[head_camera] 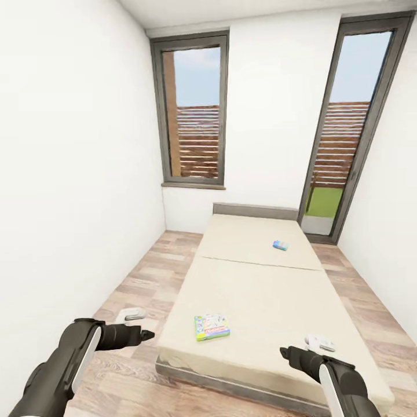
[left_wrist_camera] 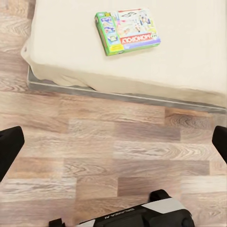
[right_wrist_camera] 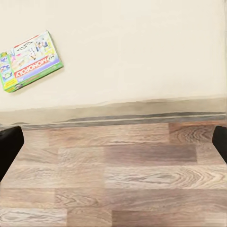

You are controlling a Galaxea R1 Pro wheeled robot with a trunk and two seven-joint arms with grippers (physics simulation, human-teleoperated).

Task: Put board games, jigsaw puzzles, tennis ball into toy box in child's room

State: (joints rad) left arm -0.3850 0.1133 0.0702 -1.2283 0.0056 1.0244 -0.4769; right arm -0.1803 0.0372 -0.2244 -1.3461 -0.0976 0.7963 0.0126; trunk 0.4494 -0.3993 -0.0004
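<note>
**Two board games on the bed; both grippers spread and empty, short of the mattress**

The child's room (head_camera: 87, 145) is seen from the foot of the bed: white walls, a wood-plank floor (head_camera: 139, 272) and two tall dark-framed windows (head_camera: 194, 110) in the far wall.

The bed (head_camera: 255, 289) is placed lengthwise in the middle of the head view, with its beige two-part mattress running back to a short grey headboard (head_camera: 255, 210).

The larger board game (head_camera: 212, 326), green-edged and cartoon-printed, is found lying flat on the near half of the mattress, close to the foot edge. It is also recorded in the left wrist view (left_wrist_camera: 127, 31) and the right wrist view (right_wrist_camera: 30, 61). The small blue board game (head_camera: 280, 245) is seen flat on the far half of the mattress, well apart from the first.

The left gripper (head_camera: 145, 335) is held over the floor just beside the bed's near left corner, its fingers parted and nothing between them. The larger game lies ahead of it and to its right, on the mattress, untouched.

The right gripper (head_camera: 285, 352) is held at the foot of the bed, likewise spread and empty. The larger game lies ahead of it and to its left, near but apart.
</note>
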